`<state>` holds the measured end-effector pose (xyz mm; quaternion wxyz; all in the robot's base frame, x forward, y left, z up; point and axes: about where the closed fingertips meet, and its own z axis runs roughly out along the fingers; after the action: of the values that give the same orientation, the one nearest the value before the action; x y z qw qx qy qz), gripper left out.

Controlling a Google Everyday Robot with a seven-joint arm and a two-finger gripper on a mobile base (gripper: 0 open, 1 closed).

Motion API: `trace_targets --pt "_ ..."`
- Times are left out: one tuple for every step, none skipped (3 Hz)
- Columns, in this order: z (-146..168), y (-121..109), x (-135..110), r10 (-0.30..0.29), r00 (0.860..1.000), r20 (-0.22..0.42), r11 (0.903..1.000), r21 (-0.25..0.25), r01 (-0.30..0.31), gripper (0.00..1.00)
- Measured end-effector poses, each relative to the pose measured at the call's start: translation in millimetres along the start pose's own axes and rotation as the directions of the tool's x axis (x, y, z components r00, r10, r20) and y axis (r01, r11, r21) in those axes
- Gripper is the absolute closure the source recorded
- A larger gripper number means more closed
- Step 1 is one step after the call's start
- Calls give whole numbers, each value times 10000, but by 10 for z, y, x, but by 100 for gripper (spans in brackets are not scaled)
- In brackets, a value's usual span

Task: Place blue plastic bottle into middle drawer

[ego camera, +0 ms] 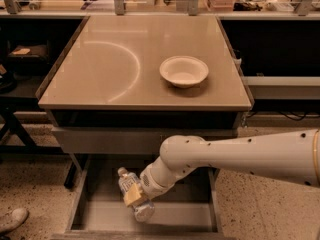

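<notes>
The bottle (127, 182) is hanging tilted over the open drawer (186, 215), left of its middle, and the gripper (135, 197) is clamping it around its body. The arm (240, 156) is reaching in from the drawer's right, and a bowl (184, 71) is sitting on the tabletop (110, 69) above the drawer.

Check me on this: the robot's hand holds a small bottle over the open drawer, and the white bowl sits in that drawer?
Not quite: the camera view shows the bowl on the tabletop, not in the drawer. The hand does hold the bottle over the open drawer.
</notes>
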<state>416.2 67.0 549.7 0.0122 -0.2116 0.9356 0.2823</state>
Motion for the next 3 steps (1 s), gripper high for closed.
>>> trace_targets --pt "258 -248 -27 142 9998 169 9989 -452 -135 100" --pt "465 -467 -46 237 9995 221 9971 -729 -220 100" --pt "674 -636 -98 253 9993 271 9945 -1025 -224 100"
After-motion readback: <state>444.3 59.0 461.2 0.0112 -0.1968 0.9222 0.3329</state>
